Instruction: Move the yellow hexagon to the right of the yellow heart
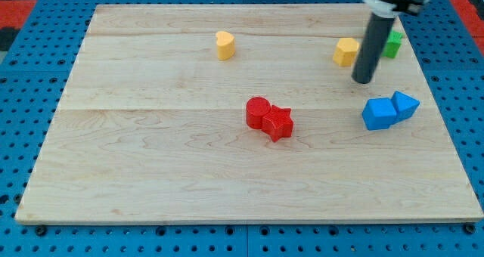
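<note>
The yellow hexagon (346,51) lies near the view's top right on the wooden board (151,174). The yellow heart (224,44) lies far to its left, near the top middle. My tip (363,80) is just to the right of and below the yellow hexagon, close to it but not clearly touching. The rod rises from the tip toward the view's top right.
A green block (392,44) sits right of the rod, partly hidden by it. A blue cube (378,113) and a second blue block (405,104) touch each other below my tip. A red cylinder (258,111) and a red star (277,123) touch mid-board.
</note>
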`<state>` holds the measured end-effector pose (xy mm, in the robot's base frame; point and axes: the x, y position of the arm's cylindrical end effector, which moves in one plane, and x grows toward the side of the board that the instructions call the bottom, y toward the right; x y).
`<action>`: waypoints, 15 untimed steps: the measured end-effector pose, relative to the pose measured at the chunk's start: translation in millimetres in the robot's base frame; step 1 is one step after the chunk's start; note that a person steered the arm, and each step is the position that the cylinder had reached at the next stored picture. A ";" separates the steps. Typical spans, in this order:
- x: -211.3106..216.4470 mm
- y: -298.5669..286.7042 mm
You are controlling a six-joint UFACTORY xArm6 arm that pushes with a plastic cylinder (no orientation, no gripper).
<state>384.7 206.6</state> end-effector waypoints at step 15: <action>-171.3 -79.2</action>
<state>213.4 127.4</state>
